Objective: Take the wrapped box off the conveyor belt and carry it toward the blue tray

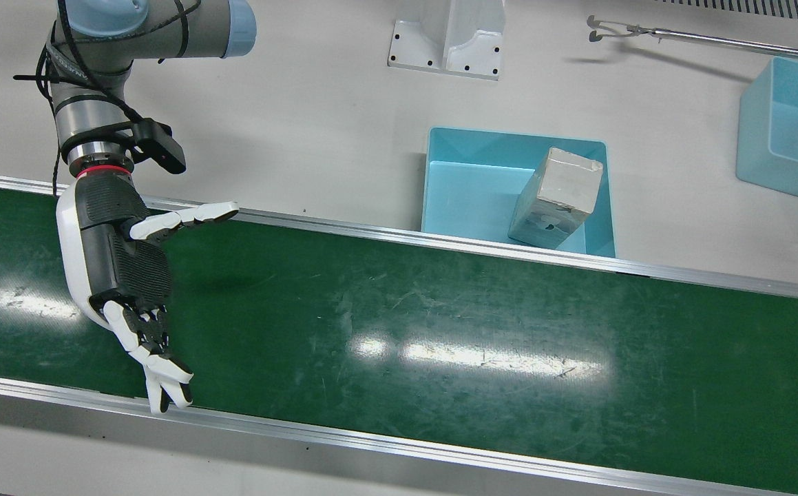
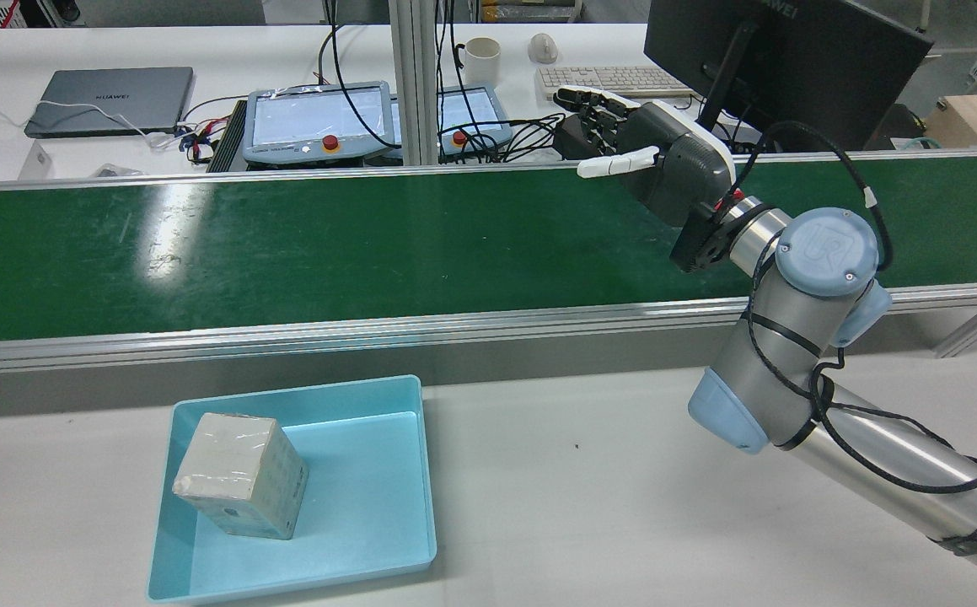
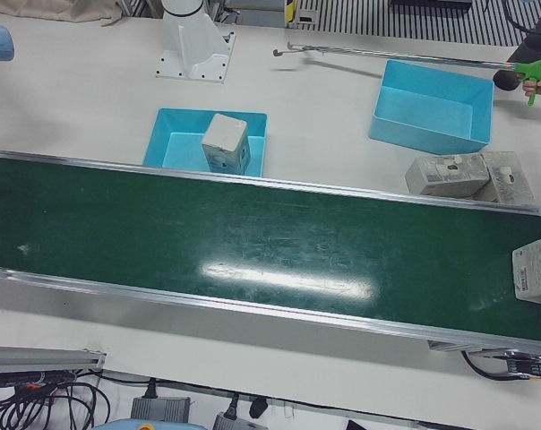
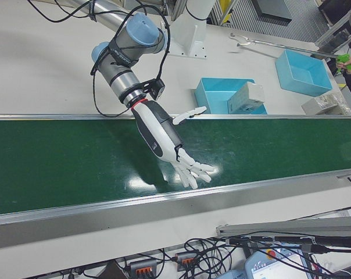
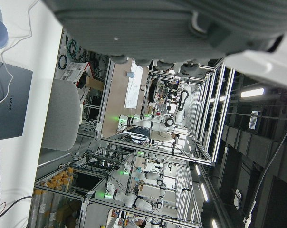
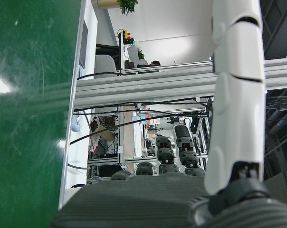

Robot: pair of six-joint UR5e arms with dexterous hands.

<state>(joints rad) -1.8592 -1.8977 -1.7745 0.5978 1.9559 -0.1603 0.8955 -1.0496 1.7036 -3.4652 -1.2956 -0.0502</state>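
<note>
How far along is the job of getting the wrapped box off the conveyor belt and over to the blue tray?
Done, it seems: a wrapped box sits tilted inside the blue tray. In hand: nothing; the right hand hangs open over the conveyor belt. The left hand is only partly seen in its own view. Possibly left: another wrapped package rides at the belt's far end, and two more lie beside it.

My right hand (image 1: pixel 123 275) hangs empty, fingers (image 1: pixel 164 375) spread & extended toward 5 o'clock in front view, thumb (image 1: pixel 189 217) jutting out to 3 o'clock. Right arm (image 2: pixel 800 337) bent at wrist, forearm reaching in from 5 o'clock in rear view. Left hand (image 5: pixel 181 28) w/ fingers curled, state unclear.
</note>
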